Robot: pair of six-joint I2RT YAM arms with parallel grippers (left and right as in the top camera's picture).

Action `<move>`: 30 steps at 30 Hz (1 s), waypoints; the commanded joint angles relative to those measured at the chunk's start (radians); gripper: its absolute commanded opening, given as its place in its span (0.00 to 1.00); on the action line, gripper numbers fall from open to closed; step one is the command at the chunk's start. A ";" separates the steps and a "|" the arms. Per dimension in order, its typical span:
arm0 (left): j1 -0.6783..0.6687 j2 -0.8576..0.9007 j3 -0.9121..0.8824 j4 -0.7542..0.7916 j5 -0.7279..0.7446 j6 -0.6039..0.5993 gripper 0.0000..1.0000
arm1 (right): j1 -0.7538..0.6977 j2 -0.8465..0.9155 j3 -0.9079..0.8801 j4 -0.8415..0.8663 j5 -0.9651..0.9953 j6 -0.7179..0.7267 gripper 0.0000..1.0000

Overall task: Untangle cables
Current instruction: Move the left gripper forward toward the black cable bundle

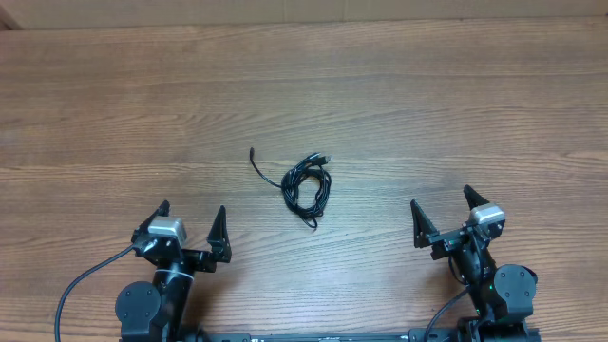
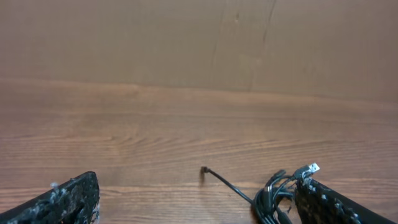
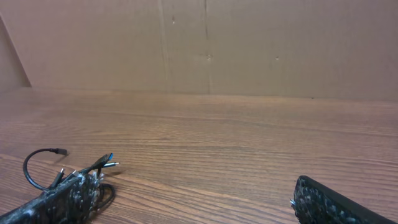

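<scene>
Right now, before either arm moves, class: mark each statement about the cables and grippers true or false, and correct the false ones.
1. The cables lie bunched on the table. True.
2. The left gripper is shut on them. False: it is open and apart from them.
3. The right gripper is open. True.
4. The cables hang off the table's edge. False: they lie mid-table, between the arms.

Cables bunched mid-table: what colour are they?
The cables are black, with one silvery plug end; the overhead view shows this best.
</scene>
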 commanded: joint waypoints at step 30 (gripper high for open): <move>0.005 0.153 0.239 -0.236 0.047 -0.011 1.00 | -0.002 0.000 -0.010 0.006 0.003 0.003 1.00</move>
